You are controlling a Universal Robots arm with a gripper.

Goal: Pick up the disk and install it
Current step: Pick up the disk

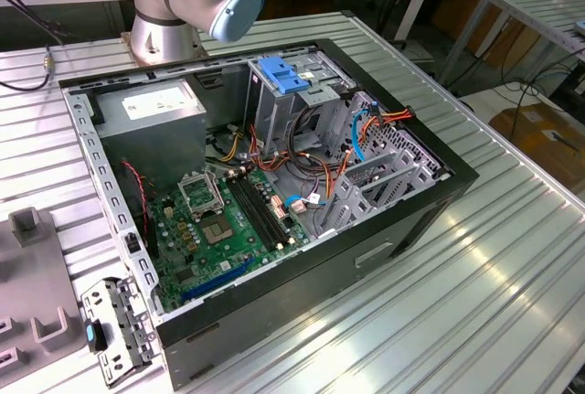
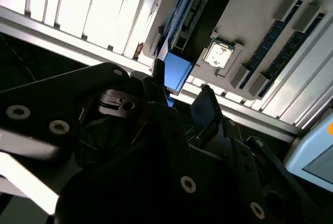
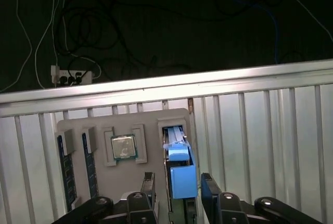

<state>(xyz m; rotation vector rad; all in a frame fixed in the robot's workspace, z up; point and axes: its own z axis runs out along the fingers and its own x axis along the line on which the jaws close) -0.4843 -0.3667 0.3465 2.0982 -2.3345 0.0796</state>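
Note:
The disk (image 3: 178, 154) stands on edge in a slot of a pale grey fixture tray (image 3: 151, 120), its bright blue carrier frame facing the camera. In both wrist views my gripper (image 3: 178, 186) hangs over it, open, with one black finger (image 3: 149, 185) on each side of the blue frame and a small gap to each. The second wrist view shows the same blue edge of the disk (image 2: 176, 70) just beyond the fingertips (image 2: 206, 103) of the gripper (image 2: 182, 96). The open computer case (image 1: 430, 211) lies on the table with its tall metal drive cage (image 1: 274, 106).
A processor chip (image 3: 124, 147) and two memory sticks (image 3: 65, 164) sit in the same tray. A blue latch (image 1: 283, 74) tops the cage; cables (image 1: 302, 170) cross the case interior. A metal bracket (image 1: 114, 330) lies by the case. Beyond the table edge hang a power strip (image 3: 70, 73) and wires.

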